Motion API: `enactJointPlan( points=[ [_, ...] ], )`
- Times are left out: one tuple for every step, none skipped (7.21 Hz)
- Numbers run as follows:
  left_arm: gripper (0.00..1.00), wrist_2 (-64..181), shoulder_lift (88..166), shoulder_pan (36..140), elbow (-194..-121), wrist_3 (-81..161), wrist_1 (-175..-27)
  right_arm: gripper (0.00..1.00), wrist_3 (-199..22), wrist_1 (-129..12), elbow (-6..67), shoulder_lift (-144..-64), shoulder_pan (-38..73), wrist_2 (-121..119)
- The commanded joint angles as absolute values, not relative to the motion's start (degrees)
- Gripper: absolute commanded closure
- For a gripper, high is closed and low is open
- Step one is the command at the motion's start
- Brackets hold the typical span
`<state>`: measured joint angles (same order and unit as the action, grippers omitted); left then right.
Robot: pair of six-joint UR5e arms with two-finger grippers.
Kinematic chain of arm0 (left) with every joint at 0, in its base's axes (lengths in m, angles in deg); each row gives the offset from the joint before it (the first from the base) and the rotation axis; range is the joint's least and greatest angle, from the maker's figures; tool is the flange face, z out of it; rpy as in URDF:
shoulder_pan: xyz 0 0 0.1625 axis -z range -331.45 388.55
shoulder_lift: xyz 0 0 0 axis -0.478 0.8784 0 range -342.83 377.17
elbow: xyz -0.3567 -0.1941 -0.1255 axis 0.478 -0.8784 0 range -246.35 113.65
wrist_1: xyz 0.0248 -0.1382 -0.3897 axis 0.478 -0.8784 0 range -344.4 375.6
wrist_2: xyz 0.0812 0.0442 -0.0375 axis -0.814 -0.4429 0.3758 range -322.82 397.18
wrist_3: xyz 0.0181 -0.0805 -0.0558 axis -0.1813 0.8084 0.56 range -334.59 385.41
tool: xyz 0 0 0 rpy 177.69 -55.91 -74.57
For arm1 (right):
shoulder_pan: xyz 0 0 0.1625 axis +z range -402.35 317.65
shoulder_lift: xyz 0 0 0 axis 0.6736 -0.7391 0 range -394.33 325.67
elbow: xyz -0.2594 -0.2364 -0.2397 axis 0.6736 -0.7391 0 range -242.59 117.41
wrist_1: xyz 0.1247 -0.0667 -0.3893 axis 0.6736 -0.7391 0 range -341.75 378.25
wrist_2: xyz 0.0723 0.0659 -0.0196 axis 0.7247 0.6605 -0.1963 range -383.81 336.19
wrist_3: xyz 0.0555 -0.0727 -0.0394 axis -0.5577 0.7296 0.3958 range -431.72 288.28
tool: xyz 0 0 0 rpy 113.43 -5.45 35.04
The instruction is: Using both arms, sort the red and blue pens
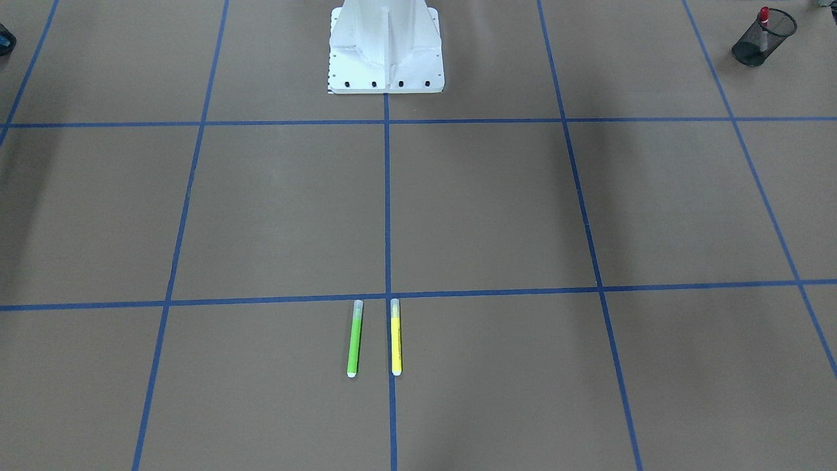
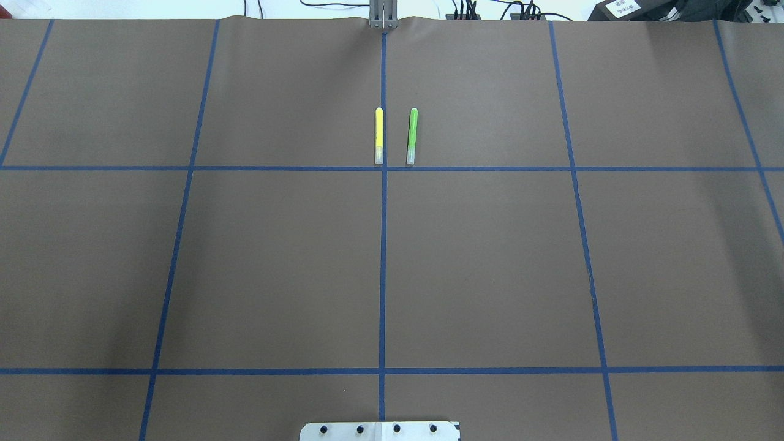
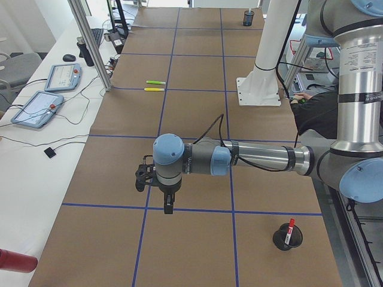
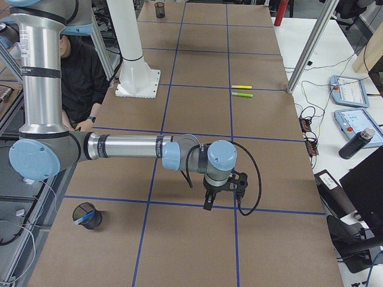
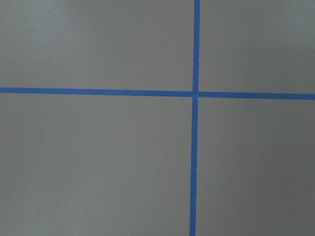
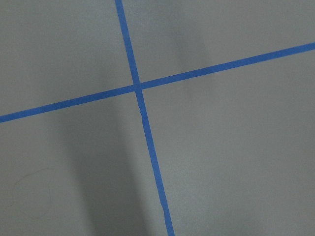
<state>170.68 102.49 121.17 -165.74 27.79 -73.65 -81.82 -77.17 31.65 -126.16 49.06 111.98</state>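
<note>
The red pen stands in a black mesh cup at the table corner on my left side; the exterior left view shows the same red pen upright in it. The blue pen lies inside a second mesh cup on my right side, and only a sliver of it shows in the front-facing view. My left gripper hangs over a tape crossing, holding nothing I can see. My right gripper hangs likewise. For both I cannot tell open or shut.
A green marker and a yellow marker lie side by side on the brown table, far from the robot's white base. Blue tape lines grid the table. Both wrist views show only tape crossings. A person sits behind the base.
</note>
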Motion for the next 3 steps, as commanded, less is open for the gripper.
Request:
enactJointPlan(
  points=[
    [0.0,170.77,102.51,121.1,-165.67,27.79,-73.79,0.0,-81.82,-77.02,31.63,-126.27,49.06,111.98],
    [0.0,170.77,102.51,121.1,-165.67,27.79,-73.79,0.0,-81.82,-76.94,31.63,-126.27,49.06,111.9],
    [0.0,170.77,102.51,121.1,-165.67,27.79,-73.79,0.0,-81.82,-76.85,31.71,-126.35,49.06,111.89]
  ],
)
